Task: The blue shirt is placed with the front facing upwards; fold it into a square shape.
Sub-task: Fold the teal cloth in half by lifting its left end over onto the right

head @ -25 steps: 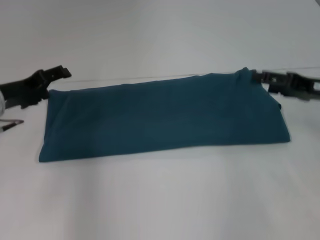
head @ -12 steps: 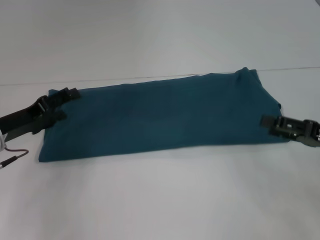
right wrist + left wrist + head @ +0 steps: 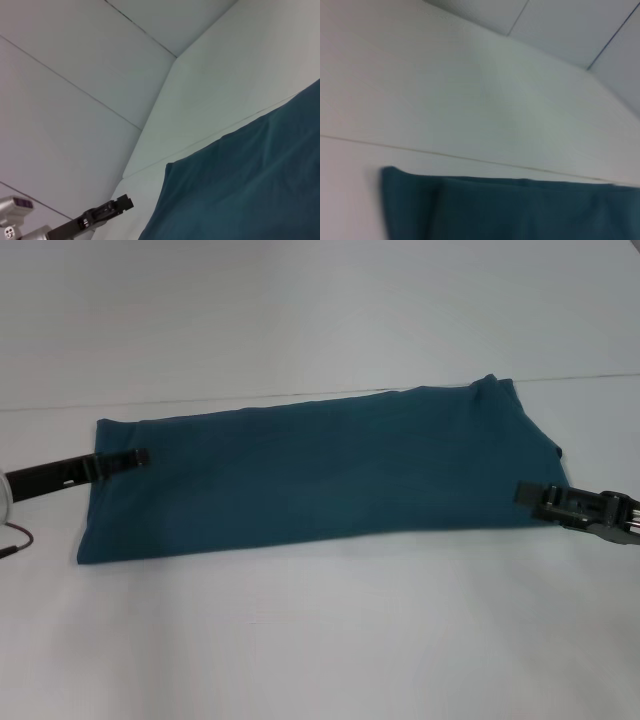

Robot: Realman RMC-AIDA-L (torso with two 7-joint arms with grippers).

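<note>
A: Nearest, bare white surface [image 3: 320, 640]; the blue shirt [image 3: 320, 475] lies past it as a long folded strip.

B: The jaws?

A: Right gripper [image 3: 530, 495] at its right end, left gripper [image 3: 140, 456] over the left edge; open or closed, I cannot tell.

B: Risk?

A: Catching one layer would drag the fold crooked. Room lies beyond.

Head high, wrists low; all share shirt [image 3: 320, 475].

Blue shirt [image 3: 320, 475] lettering and collar folded out of sight; both hands' finger gaps unreadable.
</note>
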